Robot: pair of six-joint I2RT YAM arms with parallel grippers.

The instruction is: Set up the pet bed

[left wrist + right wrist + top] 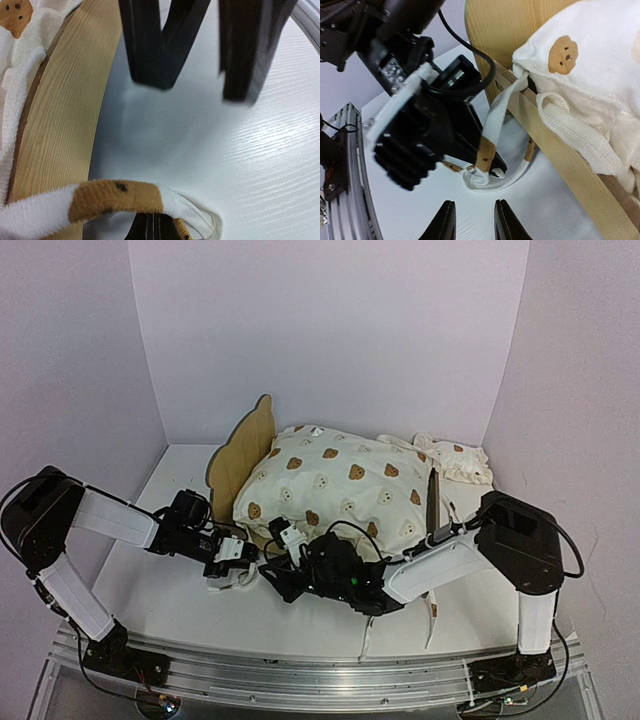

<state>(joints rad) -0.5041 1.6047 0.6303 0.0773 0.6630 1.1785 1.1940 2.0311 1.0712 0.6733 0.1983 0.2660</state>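
Left gripper (490,165) jaws pressed together, pinching the cushion's tie string (494,122) low over the desk (160,590). Pet bed (240,452) sits mid-desk toward the rear, headboard at left, under the bear-print cushion (340,485). Right gripper (474,221) jaws spread, empty, near the string's loop.

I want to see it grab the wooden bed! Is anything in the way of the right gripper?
Yes. A tie string of the cushion hangs right ahead of the right gripper, whose jaws are apart, before the side rail of the pet bed. The left gripper, jaws shut, pinches that string there too.
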